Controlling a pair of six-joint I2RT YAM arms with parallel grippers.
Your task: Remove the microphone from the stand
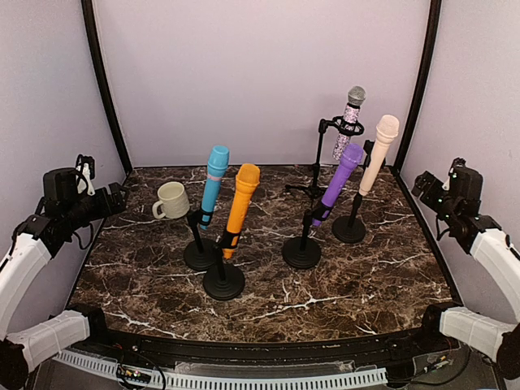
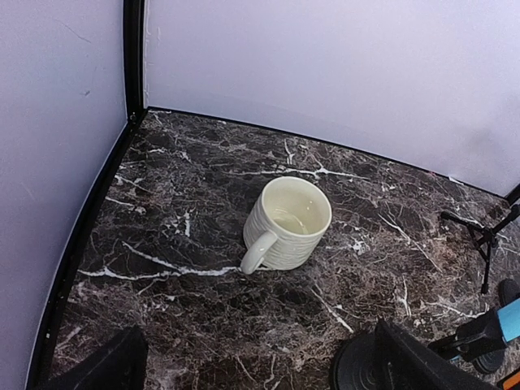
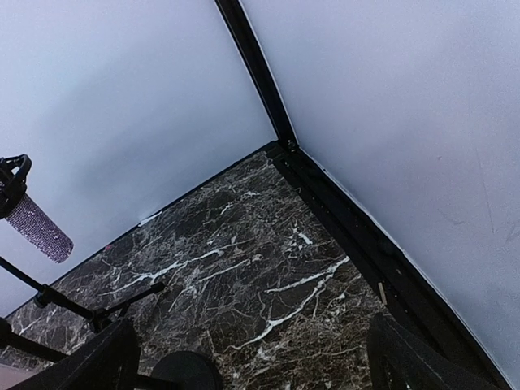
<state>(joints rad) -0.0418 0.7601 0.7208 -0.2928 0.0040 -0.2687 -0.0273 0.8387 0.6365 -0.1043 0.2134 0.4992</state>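
Observation:
Several microphones stand in black stands on the marble table: a blue one, an orange one, a purple one, a cream one and a glittery one on a tripod stand. My left gripper is open and empty at the far left, above the table. My right gripper is open and empty at the far right. In the left wrist view its fingertips frame table with a mug on it. The right wrist view shows the glittery microphone's end.
A cream ribbed mug sits at the back left; it also shows in the left wrist view. Round stand bases crowd the table's middle. Grey walls and black corner posts close in the sides and back.

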